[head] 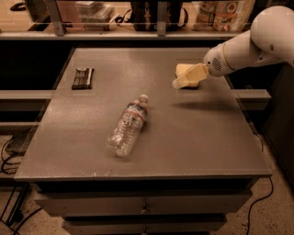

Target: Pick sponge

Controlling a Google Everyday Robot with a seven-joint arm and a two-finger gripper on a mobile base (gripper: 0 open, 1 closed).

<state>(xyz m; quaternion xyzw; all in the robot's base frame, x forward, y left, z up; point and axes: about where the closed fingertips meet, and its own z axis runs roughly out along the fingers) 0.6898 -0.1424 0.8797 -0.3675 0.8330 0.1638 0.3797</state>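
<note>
The sponge point(183, 69), a small pale yellow foam block, lies on the grey table point(151, 137) at the back right. My gripper point(180, 81) comes in from the right on a white arm point(248, 43). Its yellowish padded fingers point(190, 75) point left and down and overlap the sponge, hiding its front part. I cannot tell whether they touch it.
A clear water bottle point(127, 125) lies on its side near the table's middle. A flat dark bar point(82, 77) lies at the back left. A shelf with bags and boxes point(220, 11) runs behind the table. Cables point(11, 151) lie on the floor at the left.
</note>
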